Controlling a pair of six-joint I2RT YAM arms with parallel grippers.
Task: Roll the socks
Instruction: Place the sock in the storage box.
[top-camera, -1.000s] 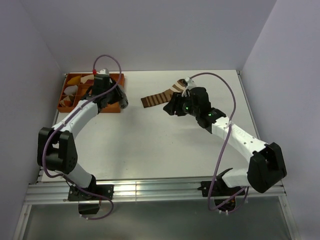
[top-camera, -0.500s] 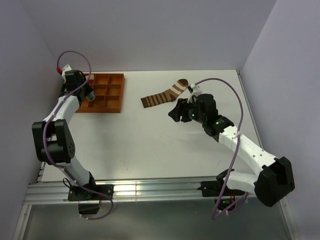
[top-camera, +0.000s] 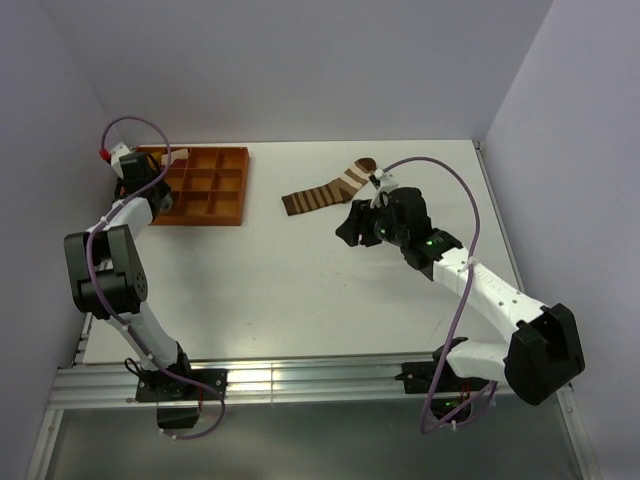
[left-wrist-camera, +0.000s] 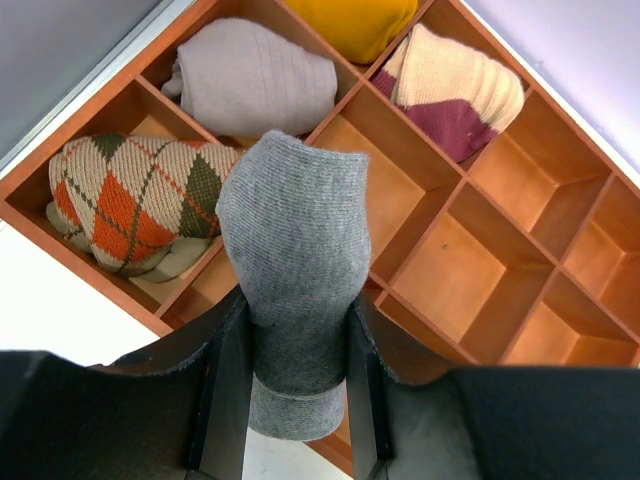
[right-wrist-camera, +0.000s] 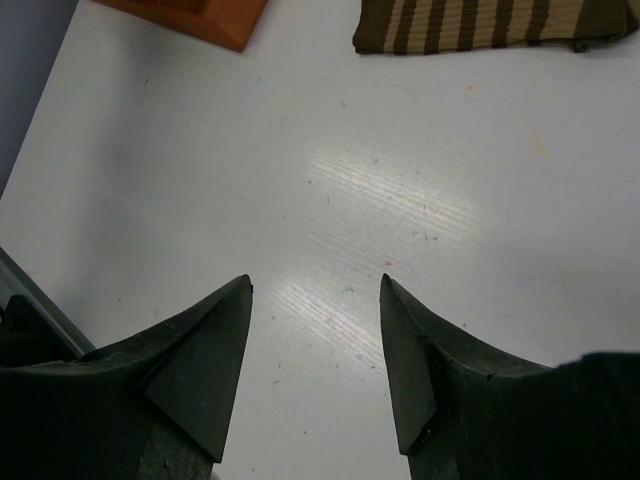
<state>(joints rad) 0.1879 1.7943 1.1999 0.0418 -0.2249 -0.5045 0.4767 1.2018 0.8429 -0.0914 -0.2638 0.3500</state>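
Here, ribbed grey knit sock (left-wrist-camera: 295, 260) between fingers (left-wrist-camera: 226, 395).

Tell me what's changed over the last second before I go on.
The left claw swung left, from the right side of the tray to its left edge; it grips the grey sock above the compartments. The right claw, open, drew back toward its base, away from the striped sock. The striped sock and tray stayed put.

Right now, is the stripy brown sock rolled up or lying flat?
Lying flat, not rolled. Seen from above, the brown striped sock is stretched out full length on the table.
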